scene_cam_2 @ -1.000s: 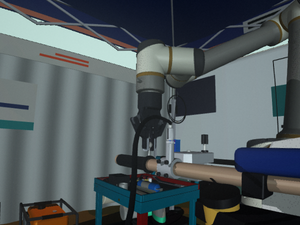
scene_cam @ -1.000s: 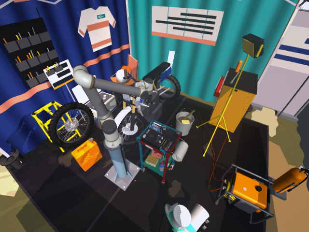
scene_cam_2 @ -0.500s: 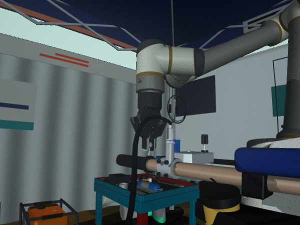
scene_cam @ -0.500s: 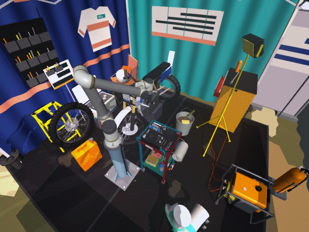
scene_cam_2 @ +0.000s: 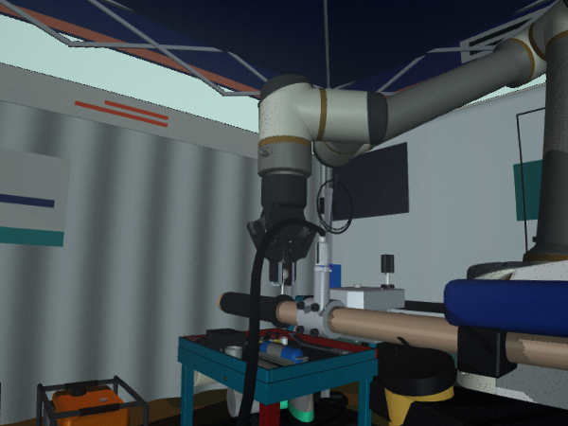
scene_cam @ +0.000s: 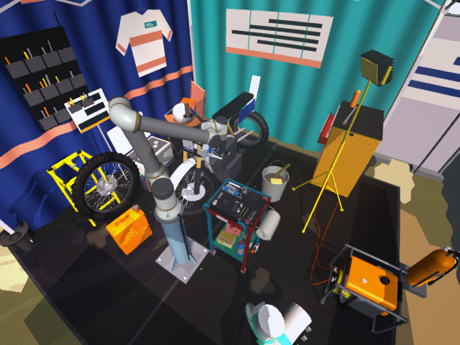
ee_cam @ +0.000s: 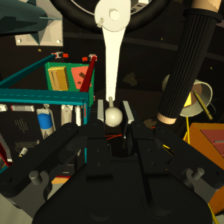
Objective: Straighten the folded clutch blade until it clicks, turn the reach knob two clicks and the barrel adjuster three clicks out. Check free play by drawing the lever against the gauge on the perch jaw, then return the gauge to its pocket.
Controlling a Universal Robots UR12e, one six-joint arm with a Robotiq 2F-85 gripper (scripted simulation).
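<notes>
The clutch blade's pale ball end (ee_cam: 113, 116) sits between the fingers of my gripper (ee_cam: 113, 113), which is open around it just above the handlebar, with the thin blade stem (scene_cam_2: 283, 283) running down toward the perch. The gripper (scene_cam_2: 282, 265) points straight down beside the black ribbed grip (scene_cam_2: 248, 304) at the bar's left end. The silver perch clamp (scene_cam_2: 310, 316) is bolted on the tan handlebar (scene_cam_2: 393, 326) just right of the grip. The reach knob, barrel adjuster and gauge are too small to tell apart.
The black grip (ee_cam: 184, 61) stands close to the gripper's right in the wrist camera. A teal tool cart (scene_cam: 236, 206) with a red-rimmed tray stands below the bar. A bucket (scene_cam: 275, 181), a yellow light stand (scene_cam: 336, 163) and an orange cabinet (scene_cam: 347, 148) lie beyond.
</notes>
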